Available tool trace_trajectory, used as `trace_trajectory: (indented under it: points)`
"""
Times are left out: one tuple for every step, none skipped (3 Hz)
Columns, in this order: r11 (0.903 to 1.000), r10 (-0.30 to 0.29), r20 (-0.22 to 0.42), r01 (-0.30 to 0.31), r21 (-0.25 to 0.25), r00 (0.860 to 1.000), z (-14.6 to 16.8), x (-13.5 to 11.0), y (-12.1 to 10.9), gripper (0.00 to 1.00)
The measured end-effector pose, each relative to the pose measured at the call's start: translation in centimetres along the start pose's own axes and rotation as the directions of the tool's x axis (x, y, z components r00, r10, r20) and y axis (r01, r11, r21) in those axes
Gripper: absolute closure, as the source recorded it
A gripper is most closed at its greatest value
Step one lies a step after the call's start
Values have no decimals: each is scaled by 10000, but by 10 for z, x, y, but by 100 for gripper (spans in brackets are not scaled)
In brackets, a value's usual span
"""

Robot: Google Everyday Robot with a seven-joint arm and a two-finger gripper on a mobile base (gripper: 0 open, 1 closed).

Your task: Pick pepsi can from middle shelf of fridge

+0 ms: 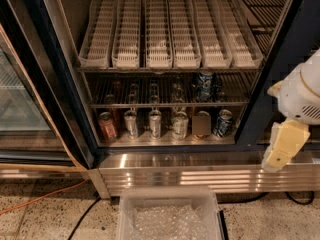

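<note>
An open fridge (175, 173) seen from the front and slightly above. The pepsi can (203, 85) stands upright on the middle shelf (150, 105), right of centre, near the front rail. The gripper (281, 150) hangs outside the fridge at the far right, low, in front of the black door frame and well apart from the can. It is open.

Risks: the door frame stands between gripper and can, so a straight reach could strike it. The white trays (170, 39) sit close above the shelf, leaving little room to enter. A second blue can (223, 122) stands on the steel floor below and could be taken by mistake.

Hard to see: dim cans further back on the shelf are barely distinguishable. The arm is cut off at the right edge. A clear bin (169, 216) on the ground is cut off below.
</note>
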State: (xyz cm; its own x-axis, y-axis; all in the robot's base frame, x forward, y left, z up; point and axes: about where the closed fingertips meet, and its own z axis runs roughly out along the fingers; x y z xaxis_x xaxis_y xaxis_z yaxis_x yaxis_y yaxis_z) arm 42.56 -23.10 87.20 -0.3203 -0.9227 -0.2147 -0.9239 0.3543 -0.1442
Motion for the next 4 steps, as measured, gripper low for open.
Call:
trace_trajectory:
  points:
    - [9995, -163, 202, 168, -269, 9997, 42, 10, 19, 0]
    - [9995, -162, 203, 168, -268, 9997, 42, 10, 19, 0]
    - [9998, -72, 403, 79, -190, 9992, 53, 3, 19, 0]
    - [9983, 584, 1199, -574, -120, 9911, 86, -9, -2, 0]
